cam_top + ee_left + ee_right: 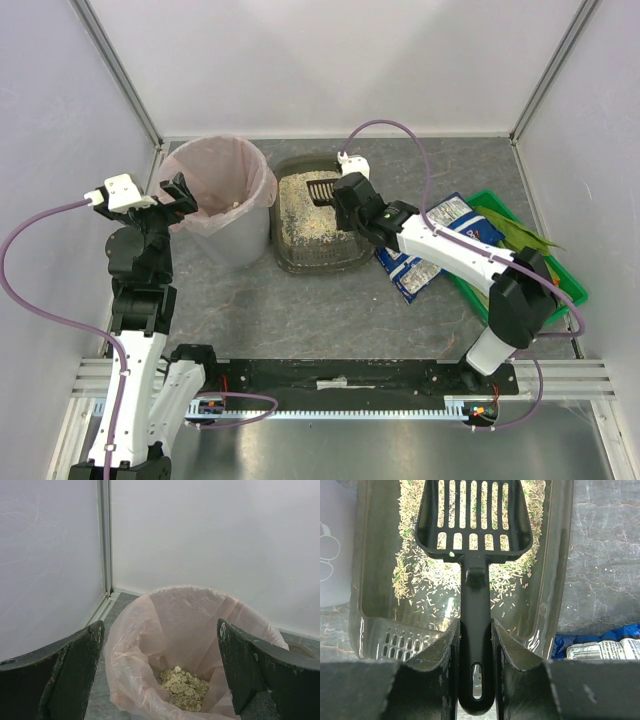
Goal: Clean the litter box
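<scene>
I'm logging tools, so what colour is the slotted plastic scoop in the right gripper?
The slotted plastic scoop is black, clearest in the right wrist view.

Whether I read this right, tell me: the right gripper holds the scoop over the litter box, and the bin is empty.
Wrong on the bin: left wrist view shows litter clumps in it. The right gripper does hold the scoop over the litter box.

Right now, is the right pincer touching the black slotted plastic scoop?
Touching. The right wrist view shows the right pincer with both fingers pressed against the handle of the black slotted plastic scoop, one on each side, no gap visible.
</scene>
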Robot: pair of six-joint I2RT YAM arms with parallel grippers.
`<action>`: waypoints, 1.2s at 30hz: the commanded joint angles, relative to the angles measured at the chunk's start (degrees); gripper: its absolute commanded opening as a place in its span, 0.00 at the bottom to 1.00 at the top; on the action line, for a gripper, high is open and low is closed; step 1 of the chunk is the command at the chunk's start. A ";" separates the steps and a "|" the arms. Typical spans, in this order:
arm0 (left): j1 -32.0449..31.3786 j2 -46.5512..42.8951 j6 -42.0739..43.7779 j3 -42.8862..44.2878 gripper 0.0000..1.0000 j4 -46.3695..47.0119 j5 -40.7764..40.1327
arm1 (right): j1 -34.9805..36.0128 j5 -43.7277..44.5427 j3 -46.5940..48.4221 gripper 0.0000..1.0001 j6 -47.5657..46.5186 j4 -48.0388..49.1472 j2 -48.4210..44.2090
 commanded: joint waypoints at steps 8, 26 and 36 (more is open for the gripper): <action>0.06 0.07 -1.60 -0.46 0.99 2.52 1.29 | 1.17 7.12 6.23 0.00 -0.25 1.68 8.87; 0.06 0.25 -1.42 -0.46 0.99 2.69 2.25 | 3.10 12.32 2.46 0.00 -6.13 17.40 15.56; 0.06 -0.01 -1.16 -0.46 0.99 2.78 2.52 | 3.19 12.84 0.08 0.00 -8.07 23.74 17.05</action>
